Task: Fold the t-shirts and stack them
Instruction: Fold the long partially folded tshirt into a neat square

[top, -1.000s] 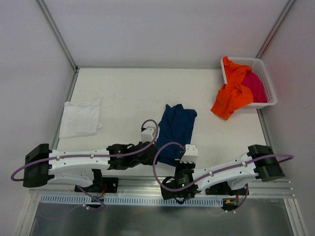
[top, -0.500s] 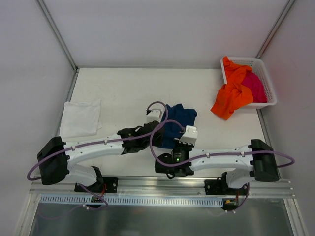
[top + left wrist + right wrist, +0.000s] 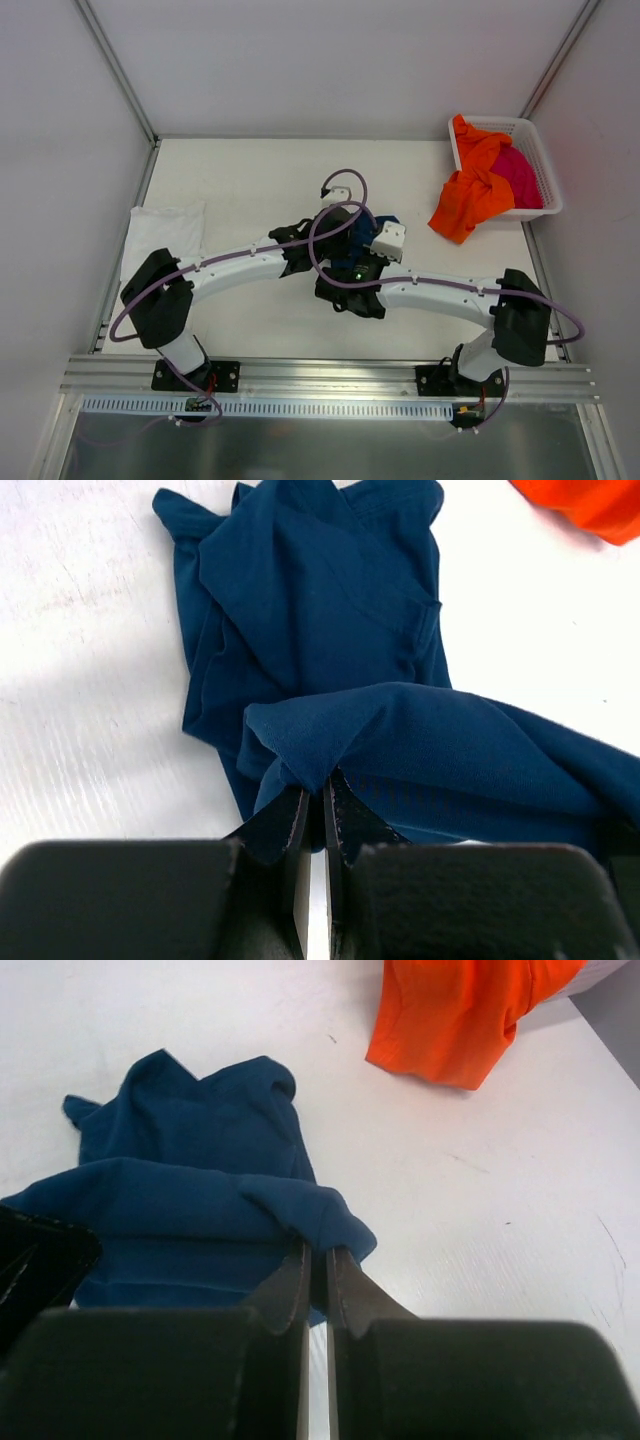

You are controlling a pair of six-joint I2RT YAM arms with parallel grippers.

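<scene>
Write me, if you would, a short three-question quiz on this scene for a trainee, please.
1. True or false: the left fingers and the right fingers are both shut on the navy t-shirt.
2. Where does the white t-shirt lie? A on the navy t-shirt; B near the left edge of the table; C draped over an arm.
3. Which colour t-shirt lies in the basket next to the orange t-shirt?
Key: 1 true; 2 B; 3 the magenta t-shirt.
</scene>
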